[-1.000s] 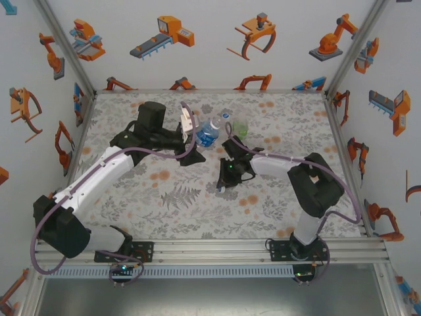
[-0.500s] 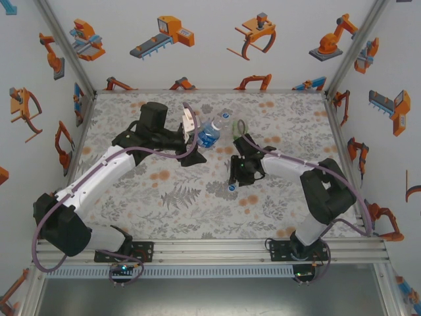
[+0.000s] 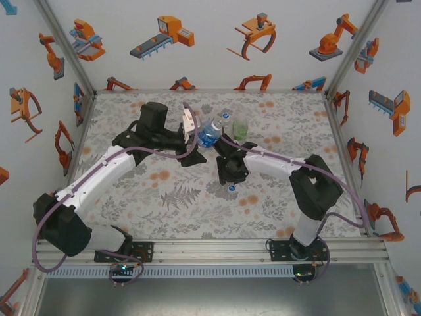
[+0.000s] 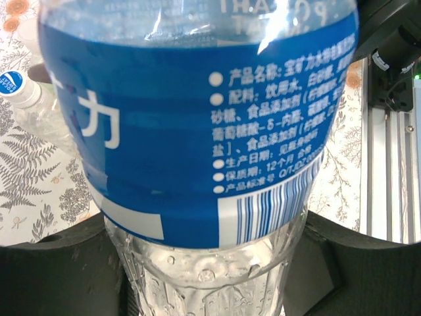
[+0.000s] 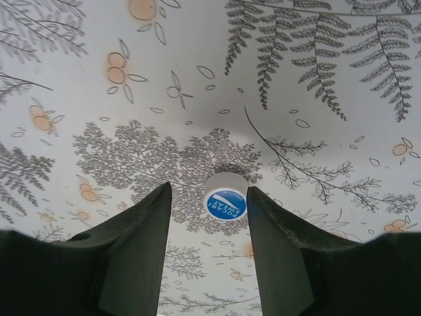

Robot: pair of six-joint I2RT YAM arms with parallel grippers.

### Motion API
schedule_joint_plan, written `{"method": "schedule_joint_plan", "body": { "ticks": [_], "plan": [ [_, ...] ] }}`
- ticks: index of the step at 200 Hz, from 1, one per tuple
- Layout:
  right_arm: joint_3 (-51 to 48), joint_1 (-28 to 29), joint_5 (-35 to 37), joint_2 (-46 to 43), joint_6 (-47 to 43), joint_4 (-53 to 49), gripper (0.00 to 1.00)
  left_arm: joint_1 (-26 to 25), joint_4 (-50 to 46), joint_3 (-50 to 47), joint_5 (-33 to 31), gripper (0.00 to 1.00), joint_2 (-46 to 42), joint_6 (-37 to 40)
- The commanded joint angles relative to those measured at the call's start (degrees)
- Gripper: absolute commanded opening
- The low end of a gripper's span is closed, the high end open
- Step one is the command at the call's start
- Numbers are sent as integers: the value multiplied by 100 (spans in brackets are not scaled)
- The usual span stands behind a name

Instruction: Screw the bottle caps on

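My left gripper is shut on the blue-label bottle and holds it tilted above the patterned table. The green-tinted bottle stands just to its right. A clear bottle with a blue-topped white cap on it shows behind the held bottle in the left wrist view. My right gripper is open and hovers over the table. A loose white cap with a blue top lies flat on the table, seen between the fingers near the right one.
The patterned table is walled at the back and both sides. The two arms' wrists are close together near the table's middle. An aluminium rail runs along the near edge.
The right gripper swung right, then back left, and now hovers over the loose cap, which lies uncovered on the table. The left gripper still holds the blue-label bottle in place.
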Motion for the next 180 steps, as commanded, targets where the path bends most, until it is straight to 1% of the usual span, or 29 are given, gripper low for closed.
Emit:
{"method": "schedule_joint_plan", "body": {
  "ticks": [1,71,103,139,180],
  "plan": [
    [-2,13,162,57,53,-193,48,-45,67,-13,95,7,8,-53],
    [-238,35,-350,78,325,63,42,-53,70,-4,99,7,59,-60],
    [-314,68,-297,-2,361,48,42,-63,69,4,108,7,82,-66],
    [-351,66,6,-139,336,-59,43,-81,66,14,108,7,110,-80],
    [-408,64,-199,-70,397,-28,43,-98,74,15,110,7,123,-76]
  ]
}}
